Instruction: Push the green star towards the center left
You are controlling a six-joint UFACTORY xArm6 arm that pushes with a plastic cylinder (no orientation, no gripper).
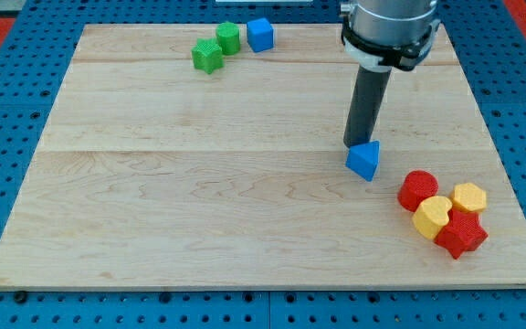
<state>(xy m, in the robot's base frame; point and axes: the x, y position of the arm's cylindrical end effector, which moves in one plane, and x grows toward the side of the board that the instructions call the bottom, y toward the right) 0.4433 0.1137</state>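
Note:
The green star (206, 57) lies near the view's top, left of centre, on the wooden board (199, 183). A second green block (228, 37), rounded in shape, touches it on its upper right. A blue cube (260, 35) sits just right of that. My tip (355, 144) is far to the right of the green star, near the middle right of the board. It rests against the upper left edge of a blue triangular block (364, 160).
A cluster sits at the view's lower right: a red cylinder (417, 190), a yellow block (433, 217), a yellow hexagon (469, 197) and a red star (462, 235). A blue pegboard (7, 137) surrounds the board.

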